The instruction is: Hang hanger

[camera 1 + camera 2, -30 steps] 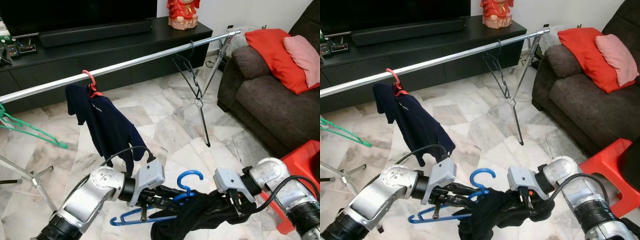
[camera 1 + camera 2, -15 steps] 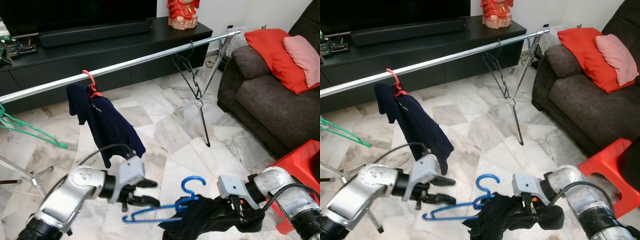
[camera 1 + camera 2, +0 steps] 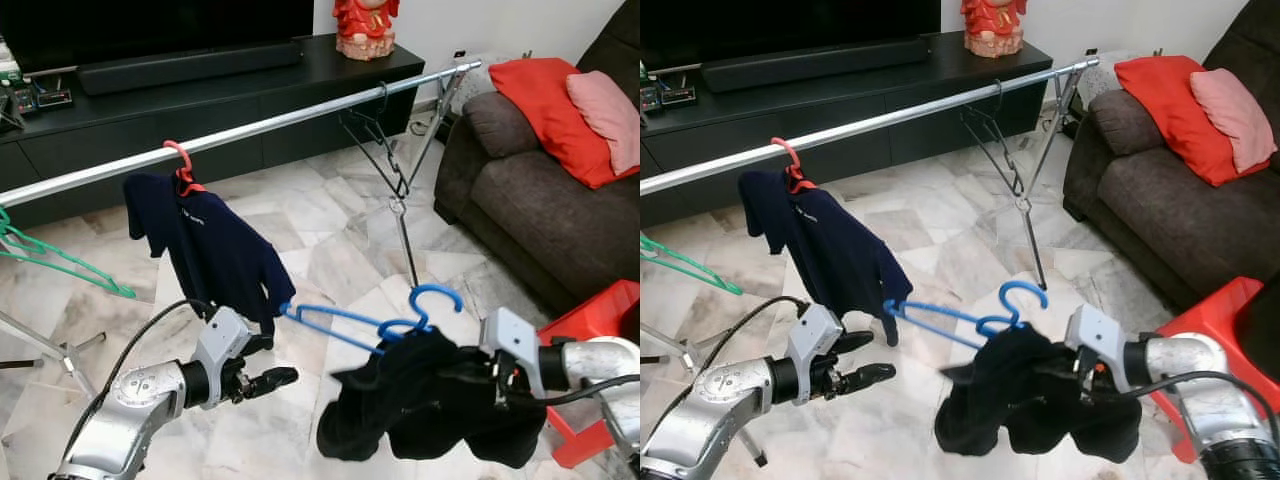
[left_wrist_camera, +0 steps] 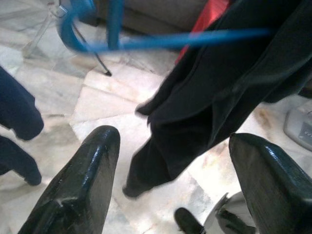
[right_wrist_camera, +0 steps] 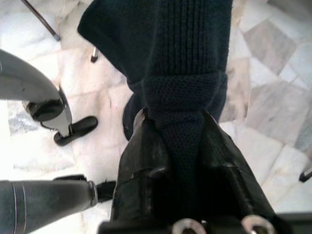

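Marble floor (image 3: 330,250), R claw (image 5: 175,161) pinching garment (image 3: 430,400)

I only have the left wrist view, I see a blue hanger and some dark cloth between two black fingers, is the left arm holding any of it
Observer: No. The left gripper is open and empty, beside the dark garment, not touching it.
Operator: Who carries the garment then?
Observer: The right gripper; its jaws are shut on the knit fabric, and the blue hanger rides up with it.
Operator: Is the hanger on the rail?
Observer: Not yet. Its hook is below the silver rail, in front of it.
Operator: Any free rail?
Observer: Yes, between the navy shirt on a red hanger and the black wire hangers.
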`<state>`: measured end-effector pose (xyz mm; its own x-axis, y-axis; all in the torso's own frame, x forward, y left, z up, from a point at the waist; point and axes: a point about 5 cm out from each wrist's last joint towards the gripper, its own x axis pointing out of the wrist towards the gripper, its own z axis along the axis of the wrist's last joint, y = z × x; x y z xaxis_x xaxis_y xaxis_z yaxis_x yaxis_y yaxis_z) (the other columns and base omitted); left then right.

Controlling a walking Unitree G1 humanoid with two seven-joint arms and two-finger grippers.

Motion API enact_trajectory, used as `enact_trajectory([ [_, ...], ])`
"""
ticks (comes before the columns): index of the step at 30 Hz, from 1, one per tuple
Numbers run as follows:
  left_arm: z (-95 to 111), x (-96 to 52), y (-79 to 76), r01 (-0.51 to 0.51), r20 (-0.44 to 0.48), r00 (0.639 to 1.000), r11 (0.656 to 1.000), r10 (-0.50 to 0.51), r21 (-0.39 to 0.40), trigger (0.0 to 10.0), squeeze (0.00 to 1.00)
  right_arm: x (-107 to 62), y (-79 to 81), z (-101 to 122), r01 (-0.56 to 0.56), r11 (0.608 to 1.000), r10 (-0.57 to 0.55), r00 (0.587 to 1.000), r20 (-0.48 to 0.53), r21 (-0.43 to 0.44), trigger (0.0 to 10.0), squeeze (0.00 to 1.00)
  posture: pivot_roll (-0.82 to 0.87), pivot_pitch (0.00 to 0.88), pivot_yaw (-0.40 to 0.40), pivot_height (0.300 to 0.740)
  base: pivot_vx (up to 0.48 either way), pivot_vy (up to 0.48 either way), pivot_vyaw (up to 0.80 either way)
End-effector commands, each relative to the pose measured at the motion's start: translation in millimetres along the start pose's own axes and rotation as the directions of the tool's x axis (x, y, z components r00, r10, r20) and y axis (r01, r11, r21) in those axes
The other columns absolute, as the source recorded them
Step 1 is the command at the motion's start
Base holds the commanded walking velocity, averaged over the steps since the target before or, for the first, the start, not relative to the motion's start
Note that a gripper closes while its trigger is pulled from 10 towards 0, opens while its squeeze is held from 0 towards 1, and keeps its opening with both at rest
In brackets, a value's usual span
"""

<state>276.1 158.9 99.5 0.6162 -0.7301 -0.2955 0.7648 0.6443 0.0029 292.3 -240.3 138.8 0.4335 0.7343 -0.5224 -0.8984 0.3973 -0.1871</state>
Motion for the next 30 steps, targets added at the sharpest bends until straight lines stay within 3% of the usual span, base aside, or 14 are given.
enact_trajectory([
  [1,-8.8,3.1,-3.2,-0.011,-0.023,1.0,1.0,0.011,0.001,10.0,0.0,-12.3,-6.8,18.8,0.054,0.998,-0.051,0.997,0.062,-0.042,0.0,0.0,-0.01,0.144,-0.043,0.74,0.0,0.0,0.0],
  [4,-18.7,11.9,-8.7,-0.022,-0.058,0.998,0.998,0.025,0.066,10.0,0.0,-13.5,-6.8,36.7,0.037,0.997,-0.029,0.994,0.109,-0.073,0.0,0.0,-0.01,0.139,-0.046,0.74,0.0,0.0,0.0],
  [8,-24.0,29.6,-8.6,-0.076,-0.048,0.996,0.993,0.08,0.093,10.0,0.0,-12.4,-10.2,60.8,0.017,0.993,0.006,0.982,0.188,-0.12,0.0,0.0,-0.01,0.15,-0.05,0.74,0.0,0.0,0.0],
  [12,-20.0,39.4,-4.6,-0.129,-0.018,0.991,0.984,0.132,0.122,10.0,0.0,-12.5,-11.1,67.7,-0.011,0.988,0.038,0.984,0.171,-0.153,0.0,0.0,-0.01,0.157,-0.059,0.74,0.0,0.0,0.0],
  [15,-18.9,46.5,-2.4,-0.161,-0.012,0.986,0.969,0.166,0.188,10.0,0.0,-10.9,-8.5,76.3,-0.047,0.983,0.079,0.981,0.179,-0.176,0.0,0.0,-0.01,0.161,-0.063,0.74,0.0,0.0,0.0],
  [20,-16.9,52.4,3.5,-0.237,0.023,0.971,0.936,0.239,0.259,10.0,0.0,-7.3,-6.8,85.9,-0.083,0.98,0.121,0.971,0.209,-0.18,0.0,0.0,-0.02,0.168,-0.069,0.74,0.0,0.0,0.0],
  [24,-15.8,55.5,3.2,-0.241,0.043,0.97,0.931,0.238,0.276,10.0,0.0,-5.8,-5.4,85.4,-0.112,0.975,0.149,0.97,0.193,-0.191,0.0,0.0,-0.01,0.173,-0.073,0.74,0.0,0.0,0.0],
  [30,-21.0,59.7,0.5,-0.248,0.051,0.968,0.915,0.245,0.317,10.0,0.0,0.7,-6.1,102.0,-0.125,0.97,0.177,0.952,0.25,-0.21,0.0,0.0,-0.02,0.177,-0.08,0.74,0.0,0.0,0.0],
])
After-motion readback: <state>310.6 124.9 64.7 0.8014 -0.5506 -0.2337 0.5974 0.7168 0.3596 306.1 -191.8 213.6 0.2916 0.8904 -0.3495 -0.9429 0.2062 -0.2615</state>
